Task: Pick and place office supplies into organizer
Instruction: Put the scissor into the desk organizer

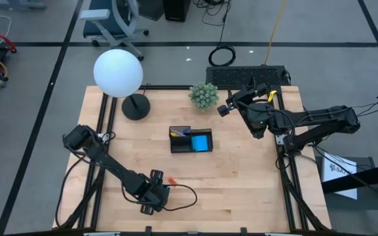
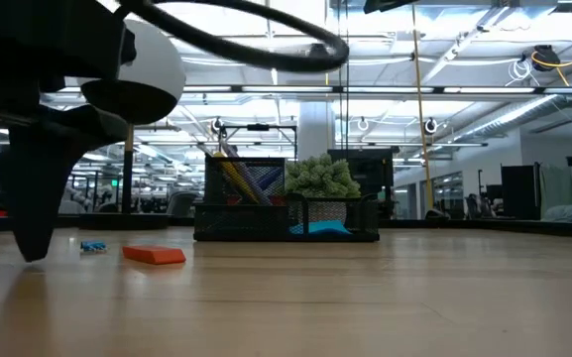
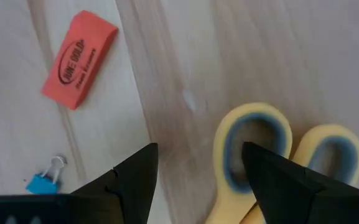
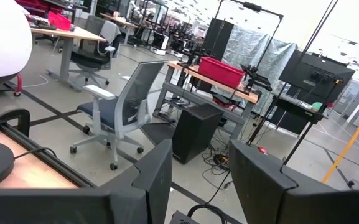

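My left gripper (image 3: 198,177) is open and points down over the near left part of the table (image 1: 241,190). It hovers low above the yellow-handled scissors (image 3: 254,134). One handle loop lies under its right-hand finger, and I cannot tell whether either finger touches it. A red eraser (image 3: 79,59) and a small blue binder clip (image 3: 42,183) lie flat on the wood nearby. The black organizer (image 1: 183,145) stands mid-table and holds pens (image 2: 236,178) and a blue note pad (image 1: 202,141). My right gripper (image 4: 201,180) waits open, held high and level at the far right.
A lamp with a white globe (image 1: 118,72) and a round black base (image 1: 135,106) stands at the far left. A green plant ball (image 1: 204,95) sits behind the organizer. A thin black cable (image 1: 187,195) loops in the air beside my left gripper (image 1: 154,196).
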### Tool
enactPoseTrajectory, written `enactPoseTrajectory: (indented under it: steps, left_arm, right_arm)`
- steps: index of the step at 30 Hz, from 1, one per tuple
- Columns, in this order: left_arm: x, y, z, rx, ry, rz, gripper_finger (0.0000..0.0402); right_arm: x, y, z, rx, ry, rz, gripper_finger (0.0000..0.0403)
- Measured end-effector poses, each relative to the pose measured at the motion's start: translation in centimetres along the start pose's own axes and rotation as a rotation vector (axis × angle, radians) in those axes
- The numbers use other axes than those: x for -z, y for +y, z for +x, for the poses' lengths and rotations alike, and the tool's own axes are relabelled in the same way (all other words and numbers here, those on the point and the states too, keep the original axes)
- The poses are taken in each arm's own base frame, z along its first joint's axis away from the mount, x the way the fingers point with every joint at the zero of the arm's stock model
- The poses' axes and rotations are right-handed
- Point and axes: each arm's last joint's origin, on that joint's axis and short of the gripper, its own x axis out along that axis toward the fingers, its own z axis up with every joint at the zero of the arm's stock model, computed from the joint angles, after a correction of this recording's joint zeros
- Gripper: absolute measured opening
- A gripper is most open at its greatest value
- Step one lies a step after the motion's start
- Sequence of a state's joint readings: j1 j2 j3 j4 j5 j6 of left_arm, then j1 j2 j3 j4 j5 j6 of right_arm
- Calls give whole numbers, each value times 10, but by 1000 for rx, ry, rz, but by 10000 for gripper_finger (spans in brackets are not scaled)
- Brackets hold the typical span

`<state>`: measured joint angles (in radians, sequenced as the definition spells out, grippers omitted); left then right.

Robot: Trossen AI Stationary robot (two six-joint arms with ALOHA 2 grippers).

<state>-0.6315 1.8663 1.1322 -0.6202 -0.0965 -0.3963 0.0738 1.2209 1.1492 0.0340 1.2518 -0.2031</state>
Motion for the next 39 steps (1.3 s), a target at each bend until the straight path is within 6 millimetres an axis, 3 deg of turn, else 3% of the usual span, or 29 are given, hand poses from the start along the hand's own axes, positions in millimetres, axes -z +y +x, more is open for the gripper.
enactPoseTrajectory:
  steps: [14,31,39]
  left_arm:
    - [-2,-1,11,16,8,-12,237]
    - [-3,-2,12,38,1,21,17]
    - [-3,-2,12,42,2,29,29]
  right_arm:
    - [0,0,0,0,0,0,152]
    - [0,0,0,0,0,0,148]
    - [0,0,0,0,0,0,152]
